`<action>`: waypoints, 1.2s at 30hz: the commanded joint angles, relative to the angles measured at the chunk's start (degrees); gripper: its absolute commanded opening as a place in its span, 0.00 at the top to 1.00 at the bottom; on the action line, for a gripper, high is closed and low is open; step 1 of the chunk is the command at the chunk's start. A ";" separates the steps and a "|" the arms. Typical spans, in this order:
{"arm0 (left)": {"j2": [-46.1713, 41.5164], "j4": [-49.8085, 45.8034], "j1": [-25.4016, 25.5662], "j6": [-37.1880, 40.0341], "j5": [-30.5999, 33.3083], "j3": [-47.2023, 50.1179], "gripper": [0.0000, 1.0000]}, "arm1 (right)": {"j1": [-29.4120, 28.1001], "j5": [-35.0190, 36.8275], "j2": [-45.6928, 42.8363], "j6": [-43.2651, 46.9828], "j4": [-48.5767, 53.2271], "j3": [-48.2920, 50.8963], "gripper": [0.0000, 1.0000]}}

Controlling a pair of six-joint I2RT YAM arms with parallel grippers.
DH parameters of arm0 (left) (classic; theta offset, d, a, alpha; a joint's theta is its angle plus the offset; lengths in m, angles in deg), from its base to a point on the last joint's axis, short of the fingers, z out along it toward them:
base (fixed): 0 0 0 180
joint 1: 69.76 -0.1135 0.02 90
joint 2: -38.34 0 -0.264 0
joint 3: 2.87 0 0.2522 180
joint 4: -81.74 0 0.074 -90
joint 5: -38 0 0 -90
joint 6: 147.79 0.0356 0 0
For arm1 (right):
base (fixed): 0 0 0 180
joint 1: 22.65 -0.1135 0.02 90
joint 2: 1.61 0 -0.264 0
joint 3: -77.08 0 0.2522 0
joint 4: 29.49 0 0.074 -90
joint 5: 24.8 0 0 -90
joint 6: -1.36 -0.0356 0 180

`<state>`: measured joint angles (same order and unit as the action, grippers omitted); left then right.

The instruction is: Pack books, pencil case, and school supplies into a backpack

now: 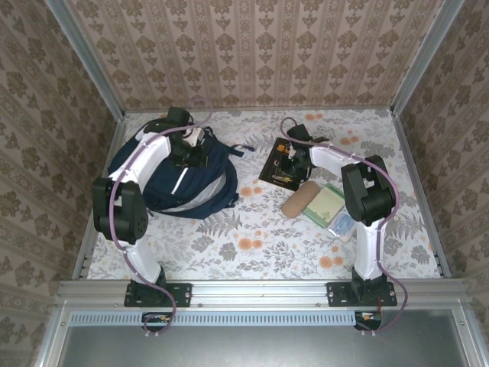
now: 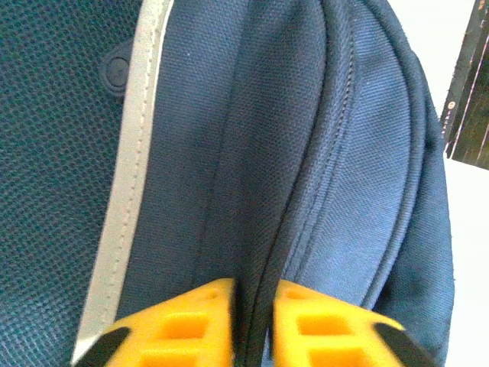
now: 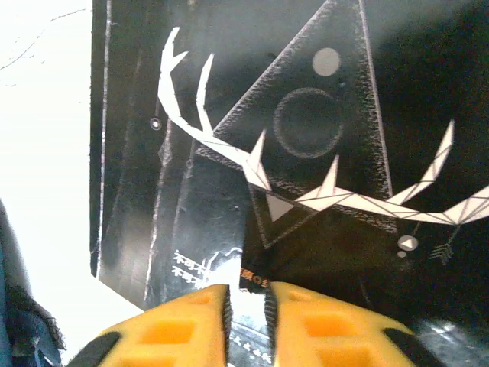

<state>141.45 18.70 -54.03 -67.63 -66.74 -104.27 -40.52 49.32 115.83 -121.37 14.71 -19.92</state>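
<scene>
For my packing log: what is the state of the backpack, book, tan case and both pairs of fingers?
backpack: lying on the table, seam looks closed.
black book: closed, flat on the table.
tan case: lying outside the backpack.
left fingers: nearly together astride a backpack seam, grip unclear.
right fingers: slightly apart over the black book.

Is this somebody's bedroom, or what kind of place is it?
Probably not a bedroom: it looks like a small robot practice booth. Wallpapered panels in metal framing close in a flowery table, and two robot arms are bolted to a rail at its near edge.
</scene>
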 commanded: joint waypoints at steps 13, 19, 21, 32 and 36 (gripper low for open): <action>2.15 19.83 7.92 -17.07 -9.58 -2.47 0.52 | 5.02 12.00 -13.71 -6.73 -16.21 15.88 0.50; 11.92 22.23 11.90 -18.20 -10.82 -9.26 0.52 | 7.09 13.04 -12.22 -7.34 -20.48 16.21 0.52; 14.73 24.04 12.68 -18.31 -11.42 -10.99 0.51 | 7.39 13.23 -10.75 -7.43 -21.81 15.50 0.53; 29.52 21.10 15.82 -16.93 -12.38 -22.98 0.51 | 8.11 12.18 -2.52 -9.69 -20.36 10.51 0.55; 32.63 19.93 16.59 -16.51 -11.89 -25.02 0.51 | 8.06 12.01 -2.07 -10.42 -20.26 11.09 0.54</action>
<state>172.26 41.06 -37.90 -85.18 -78.00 -126.98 -32.63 61.40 112.29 -130.47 -6.58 -8.05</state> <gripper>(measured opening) 0.492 0.457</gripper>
